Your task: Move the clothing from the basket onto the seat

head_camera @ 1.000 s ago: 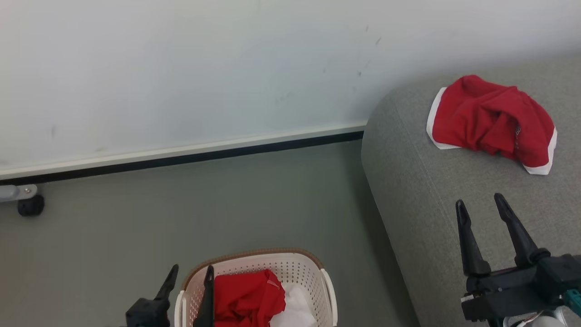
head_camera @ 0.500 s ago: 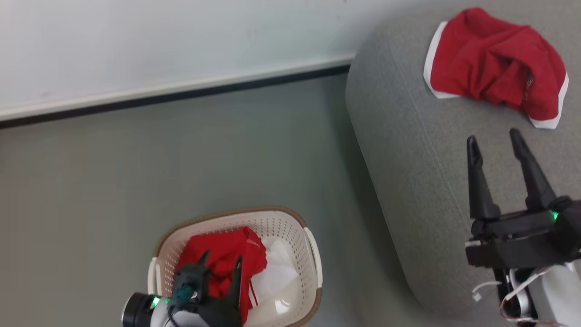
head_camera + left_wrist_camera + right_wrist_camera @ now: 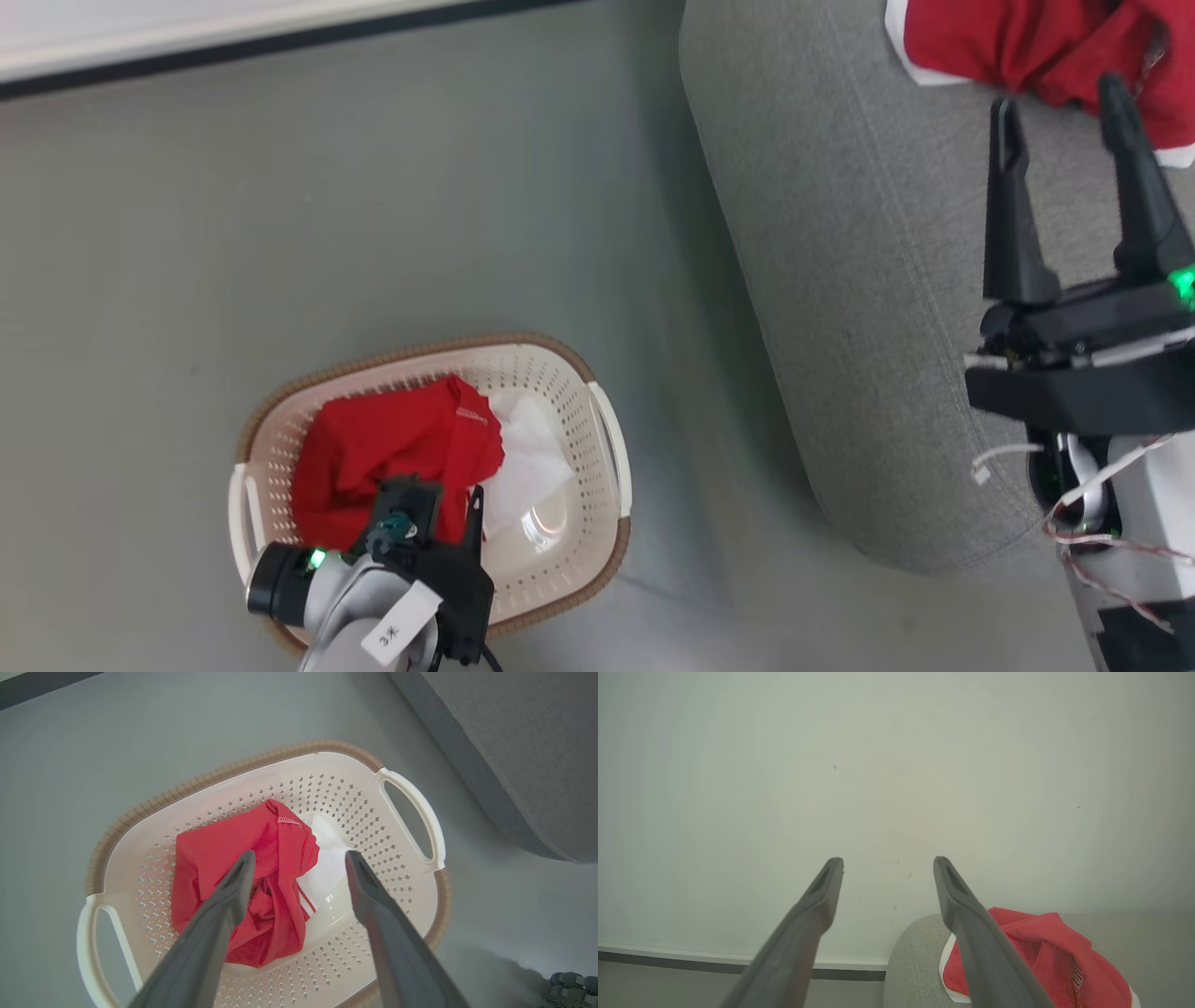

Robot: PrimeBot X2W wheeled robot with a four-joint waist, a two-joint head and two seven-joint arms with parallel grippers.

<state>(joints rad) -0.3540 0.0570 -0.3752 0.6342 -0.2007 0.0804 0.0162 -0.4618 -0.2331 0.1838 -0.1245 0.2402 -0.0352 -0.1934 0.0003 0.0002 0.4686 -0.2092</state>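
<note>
**A:** Where is the clothing?

**B:** Split. One red garment (image 3: 383, 448) lies crumpled in the basket (image 3: 560, 392), which stands on the grey floor (image 3: 373, 187) just beside the sofa (image 3: 840, 280). Something white (image 3: 527, 467) lies next to it in the basket, and I cannot tell what it is. The other garment (image 3: 1027, 37), red with white trim, lies on top of the sofa near its rounded end.

**A:** And the left gripper (image 3: 300, 856)?

**B:** It is poised over the basket, pointing down into it, fingers spread wide and holding nothing. In the left wrist view one finger crosses the red cloth and the other the white patch. Whether either touches, I can't say.

**A:** The right gripper (image 3: 1057, 93)?

**B:** Above the sofa, wide apart and empty. In the right wrist view its fingers point at the pale wall (image 3: 896, 765), with the trimmed garment lower down beside them.
</note>
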